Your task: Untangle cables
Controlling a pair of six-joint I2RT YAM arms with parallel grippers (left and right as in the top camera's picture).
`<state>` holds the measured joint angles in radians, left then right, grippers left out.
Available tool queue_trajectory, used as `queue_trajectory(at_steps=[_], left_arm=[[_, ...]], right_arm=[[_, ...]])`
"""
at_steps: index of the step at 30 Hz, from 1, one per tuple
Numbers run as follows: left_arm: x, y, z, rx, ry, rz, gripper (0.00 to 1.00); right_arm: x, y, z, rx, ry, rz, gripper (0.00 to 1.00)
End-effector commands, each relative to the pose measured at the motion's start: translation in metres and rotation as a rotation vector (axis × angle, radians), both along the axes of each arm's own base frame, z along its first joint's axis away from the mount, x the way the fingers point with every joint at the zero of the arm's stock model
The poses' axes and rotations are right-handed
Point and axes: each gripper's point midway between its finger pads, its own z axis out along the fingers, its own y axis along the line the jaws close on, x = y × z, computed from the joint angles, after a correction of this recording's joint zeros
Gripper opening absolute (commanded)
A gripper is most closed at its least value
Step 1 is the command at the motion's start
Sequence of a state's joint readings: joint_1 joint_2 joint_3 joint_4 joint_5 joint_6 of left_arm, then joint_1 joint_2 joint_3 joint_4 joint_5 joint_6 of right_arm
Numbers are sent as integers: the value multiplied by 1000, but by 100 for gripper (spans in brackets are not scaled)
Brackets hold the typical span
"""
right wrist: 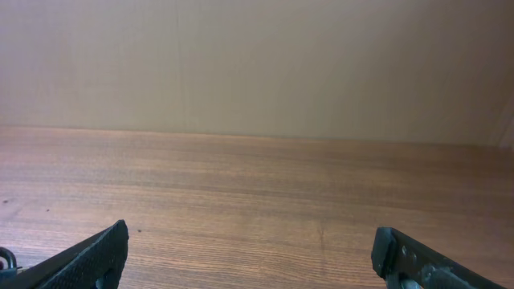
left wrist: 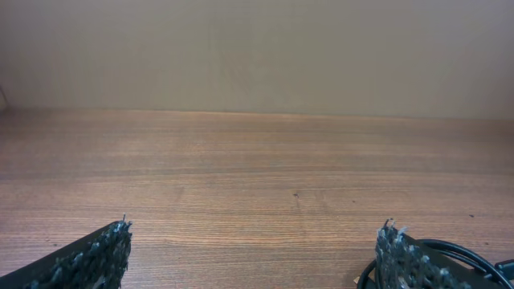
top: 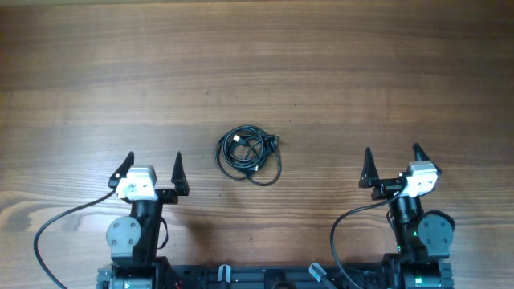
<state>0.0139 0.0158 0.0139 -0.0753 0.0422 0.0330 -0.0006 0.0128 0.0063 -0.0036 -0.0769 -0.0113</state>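
Standing wide apart, the jaws of the left gripper (top: 153,163) hold nothing, and only bare wood shows between the dark tips. The right gripper (top: 392,154) is spread just as wide and is also empty. Both point away from the robot's base, well above the table (top: 337,64).

The cables (top: 250,155) lie between them as one small looped tangle of thin black cord, flat on the wood and about level with the fingertips in the overhead view. They sit nearer the left gripper than the right and touch neither. In the left wrist view, a curl of the tangle shows past the right-hand finger at the lower edge.

A thicker black wire (top: 56,225) arcs out from the left arm, and a matching one (top: 339,226) from the right.
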Motion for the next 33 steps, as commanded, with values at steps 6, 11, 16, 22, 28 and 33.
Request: queue_trajectory(at_steps=[6, 11, 16, 22, 28, 33], left_arm=[[0, -1, -5, 15, 12, -5, 100], [0, -1, -5, 15, 12, -5, 100], [0, -1, -5, 15, 12, -5, 100], [-7, -49, 9, -140, -22, -282, 100], [-39, -88, 94, -219, -327, -570, 100], [-55, -88, 150, -225, -381, -585, 100]], right_arm=[[0, -2, 0, 12, -1, -14, 100], [0, -2, 0, 12, -1, -14, 100], [0, -2, 0, 12, -1, -13, 100], [0, -2, 0, 12, -1, -14, 100], [0, -2, 0, 12, -1, -14, 100], [0, -2, 0, 12, -1, -14, 100]])
